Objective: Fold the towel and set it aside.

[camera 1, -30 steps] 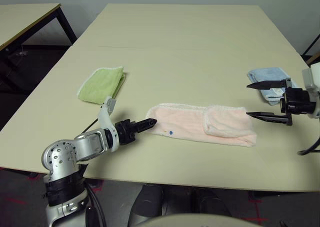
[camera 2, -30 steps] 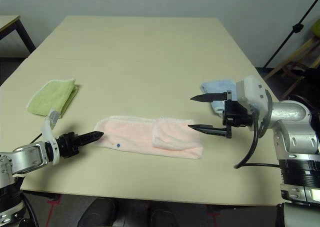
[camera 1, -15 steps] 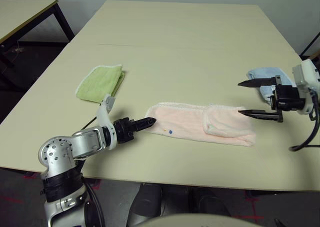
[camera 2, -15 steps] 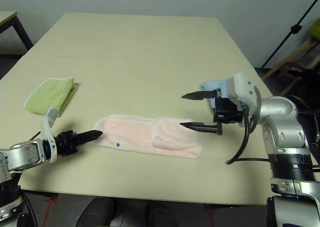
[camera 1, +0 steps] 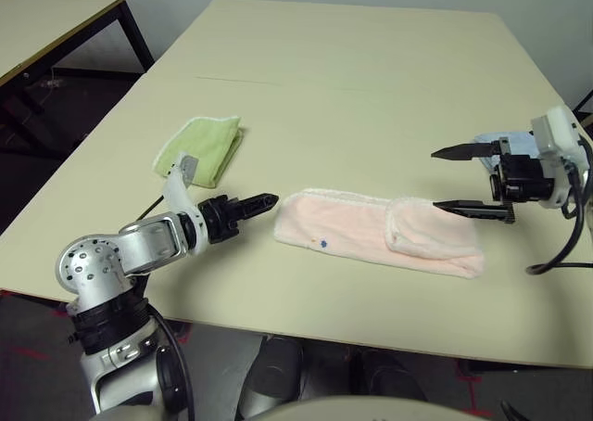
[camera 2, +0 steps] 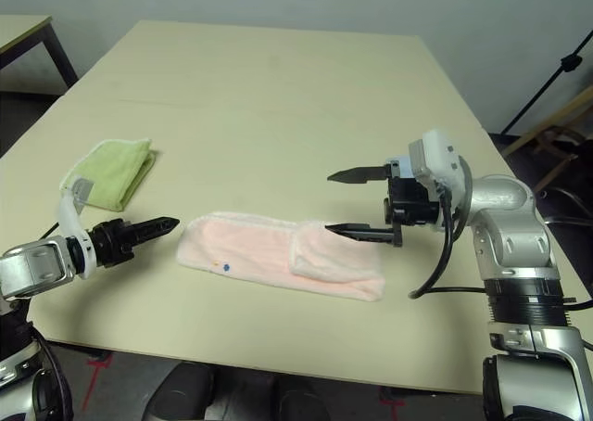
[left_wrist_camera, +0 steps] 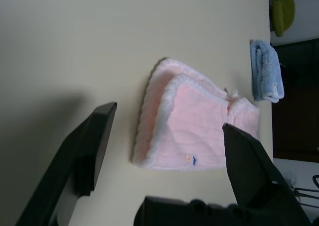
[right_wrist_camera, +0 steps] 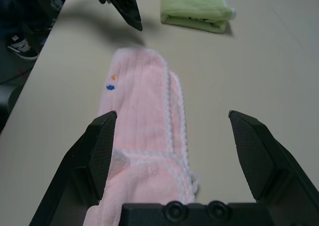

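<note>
The towel (camera 1: 380, 245) is pale pink with white bobbled edging and lies near the table's front edge. It is folded into a long strip, with its right end doubled over. A small dark motif shows near its left end. My left gripper (camera 1: 271, 199) is open, low over the table just left of the towel's left end and pointing at it. In the left wrist view its fingers (left_wrist_camera: 94, 141) frame the towel (left_wrist_camera: 194, 131) without touching it. My right gripper (camera 1: 436, 179) is open above the towel's doubled right end, its lower finger well above the fold.
A yellow-green folded cloth (camera 1: 202, 150) lies behind my left arm. A light-blue folded cloth (camera 1: 489, 144) sits behind my right gripper near the table's right edge. A second table (camera 1: 56, 13) stands far left. A black stand (camera 2: 556, 69) rises at the right.
My right gripper has moved a little further left over the towel's right end. My left gripper has drawn back slightly from the towel's left edge. The camera has shifted too.
</note>
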`<state>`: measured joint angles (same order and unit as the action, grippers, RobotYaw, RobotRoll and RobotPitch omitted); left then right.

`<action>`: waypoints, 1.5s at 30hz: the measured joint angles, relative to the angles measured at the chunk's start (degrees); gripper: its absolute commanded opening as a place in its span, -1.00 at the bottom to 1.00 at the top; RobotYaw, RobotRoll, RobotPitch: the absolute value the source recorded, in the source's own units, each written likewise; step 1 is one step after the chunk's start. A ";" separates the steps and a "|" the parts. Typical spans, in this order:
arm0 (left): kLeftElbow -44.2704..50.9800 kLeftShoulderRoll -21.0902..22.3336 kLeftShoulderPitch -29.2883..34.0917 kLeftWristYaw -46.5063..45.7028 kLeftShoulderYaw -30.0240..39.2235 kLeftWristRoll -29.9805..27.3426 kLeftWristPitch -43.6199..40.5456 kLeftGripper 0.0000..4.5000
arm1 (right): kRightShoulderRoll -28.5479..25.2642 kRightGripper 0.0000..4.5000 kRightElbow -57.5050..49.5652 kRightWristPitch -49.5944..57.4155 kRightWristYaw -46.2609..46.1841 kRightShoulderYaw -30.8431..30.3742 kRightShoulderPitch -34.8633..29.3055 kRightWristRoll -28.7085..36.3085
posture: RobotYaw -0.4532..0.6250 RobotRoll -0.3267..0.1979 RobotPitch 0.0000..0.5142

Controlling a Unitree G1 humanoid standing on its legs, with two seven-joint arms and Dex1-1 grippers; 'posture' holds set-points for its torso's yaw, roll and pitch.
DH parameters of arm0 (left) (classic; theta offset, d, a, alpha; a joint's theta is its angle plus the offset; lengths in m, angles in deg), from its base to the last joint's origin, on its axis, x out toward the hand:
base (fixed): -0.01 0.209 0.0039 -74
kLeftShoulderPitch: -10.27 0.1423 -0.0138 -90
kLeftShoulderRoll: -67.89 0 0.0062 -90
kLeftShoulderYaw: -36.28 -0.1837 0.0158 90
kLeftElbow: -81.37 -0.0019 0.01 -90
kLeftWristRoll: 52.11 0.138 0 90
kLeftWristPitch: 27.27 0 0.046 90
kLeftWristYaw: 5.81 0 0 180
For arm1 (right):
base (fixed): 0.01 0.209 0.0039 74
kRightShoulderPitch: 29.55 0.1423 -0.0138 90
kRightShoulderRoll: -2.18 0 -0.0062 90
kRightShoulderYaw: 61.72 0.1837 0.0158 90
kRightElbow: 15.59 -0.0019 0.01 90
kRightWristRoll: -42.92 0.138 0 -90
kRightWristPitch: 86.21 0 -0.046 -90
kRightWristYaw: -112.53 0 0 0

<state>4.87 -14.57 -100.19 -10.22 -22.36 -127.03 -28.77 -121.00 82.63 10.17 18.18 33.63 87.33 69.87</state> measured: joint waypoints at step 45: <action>-8.91 6.60 7.18 -20.17 -25.71 -21.41 28.60 -0.98 | -8.17 1.00 -9.69 6.47 -3.03 11.29 -16.64 5.24 | 0.03 0.25 -0.50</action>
<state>-4.04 -7.97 -93.01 -30.39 -48.08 -148.44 -0.17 -129.17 72.94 16.64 15.15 44.92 70.69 75.11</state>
